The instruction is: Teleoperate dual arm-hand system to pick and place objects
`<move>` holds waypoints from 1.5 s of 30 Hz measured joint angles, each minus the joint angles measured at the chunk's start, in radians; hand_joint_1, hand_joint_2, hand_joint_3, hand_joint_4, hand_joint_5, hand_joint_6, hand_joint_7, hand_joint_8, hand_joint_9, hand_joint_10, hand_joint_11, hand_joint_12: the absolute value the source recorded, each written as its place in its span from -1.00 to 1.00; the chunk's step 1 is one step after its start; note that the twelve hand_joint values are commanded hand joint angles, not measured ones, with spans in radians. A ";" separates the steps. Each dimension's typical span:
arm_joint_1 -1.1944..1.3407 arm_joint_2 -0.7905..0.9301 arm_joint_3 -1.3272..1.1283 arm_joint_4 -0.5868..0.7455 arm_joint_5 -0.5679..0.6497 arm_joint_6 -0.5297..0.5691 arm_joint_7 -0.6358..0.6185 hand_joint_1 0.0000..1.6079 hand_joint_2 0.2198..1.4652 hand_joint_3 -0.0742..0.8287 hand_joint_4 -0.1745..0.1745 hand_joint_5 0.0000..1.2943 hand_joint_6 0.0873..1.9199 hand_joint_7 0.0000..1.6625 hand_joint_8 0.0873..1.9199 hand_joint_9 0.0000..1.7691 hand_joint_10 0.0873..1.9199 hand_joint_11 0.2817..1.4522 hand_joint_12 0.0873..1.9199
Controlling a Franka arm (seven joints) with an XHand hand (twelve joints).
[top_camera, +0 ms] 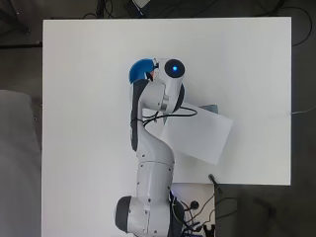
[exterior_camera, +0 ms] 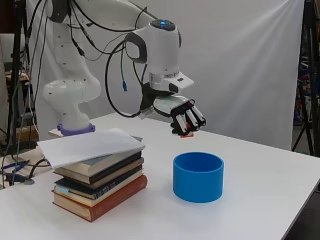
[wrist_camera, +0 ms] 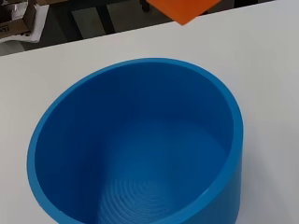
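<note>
hand (exterior_camera: pixel 186 117) curled on orange piece (wrist_camera: pixel 180 9)

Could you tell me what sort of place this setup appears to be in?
Probably a robotics lab or test bay. A white backdrop hangs behind the white table, loose cables trail off by the arm's base, and the props are staged: a blue cup and a book stack below the hand.

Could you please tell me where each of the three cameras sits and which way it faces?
Overhead view: above the table, facing straight down; the arm covers most of the blue cup.
Side view: across the table; arm, hand above the cup, stacked books.
Wrist view: at the wrist, facing down into the cup; an orange object shows, no hand.
All three share the cup.
</note>
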 joint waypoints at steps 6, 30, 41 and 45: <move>0.005 0.097 0.034 0.048 0.046 -0.017 -0.098 0.14 0.63 -0.84 0.87 0.13 0.38 0.29 0.85 0.52 0.92 0.10 0.87; 0.009 0.006 0.097 0.031 -0.115 0.120 0.080 -1.00 -0.02 -0.83 0.69 -0.91 -1.00 -0.86 -1.00 -0.64 -1.00 -0.68 -1.00; -0.003 -0.295 0.110 0.020 -0.210 -0.206 0.068 -0.83 0.07 -0.84 0.39 -0.59 -1.00 -0.60 -1.00 -0.46 -1.00 -0.72 -1.00; -0.009 -0.414 0.104 0.018 -0.237 -0.314 0.043 -0.79 0.12 -0.82 0.04 -0.61 -1.00 -0.56 -1.00 -0.43 -1.00 -0.72 -1.00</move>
